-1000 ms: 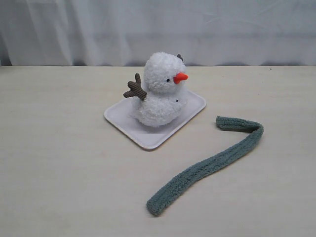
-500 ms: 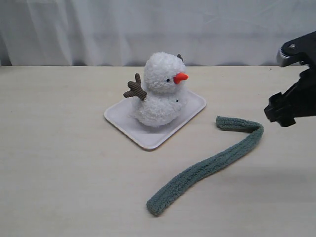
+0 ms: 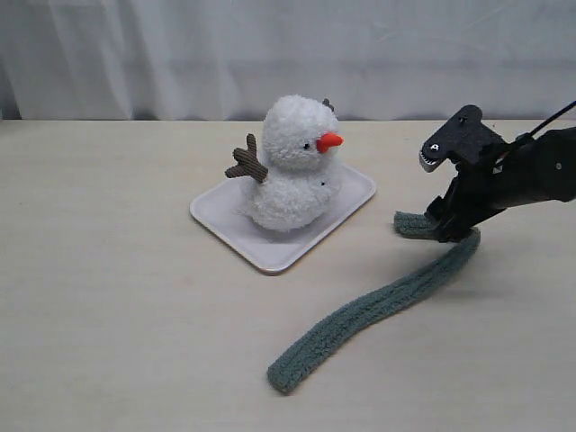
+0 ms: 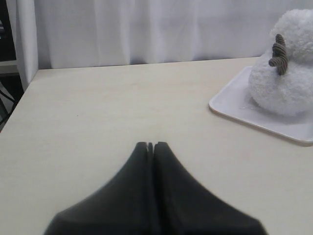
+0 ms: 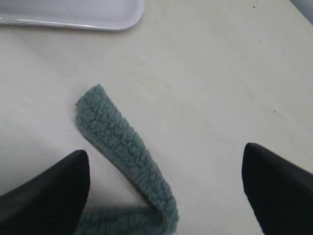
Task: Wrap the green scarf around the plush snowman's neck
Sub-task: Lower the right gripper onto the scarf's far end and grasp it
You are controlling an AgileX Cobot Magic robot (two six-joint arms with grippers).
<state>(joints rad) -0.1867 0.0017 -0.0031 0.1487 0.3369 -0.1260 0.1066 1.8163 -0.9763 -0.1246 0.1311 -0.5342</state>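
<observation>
While the plush snowman (image 3: 292,166) stands upright on the white tray (image 3: 225,222), the green scarf (image 3: 378,304) lies flat on the table (image 3: 108,315), fully off the tray. In the exterior view the scarf is to the right of the tray. Its folded end is near the tray's right corner, and the long part runs away from the tray toward the front of the table. No part of the scarf is at the snowman's neck (image 3: 288,176).

The right gripper (image 5: 164,188) is low over the folded end, just beside the tray's right corner. Its two dark fingers (image 5: 54,188) are spread wide, one at each side of the fold, and they hold nothing. I cannot tell if a finger touches the fabric.

The left gripper (image 4: 150,147) hovers over bare table, well apart from the tray on the side of the snowman's brown twig arm (image 4: 279,54). Its fingers are pressed together with nothing between them.
</observation>
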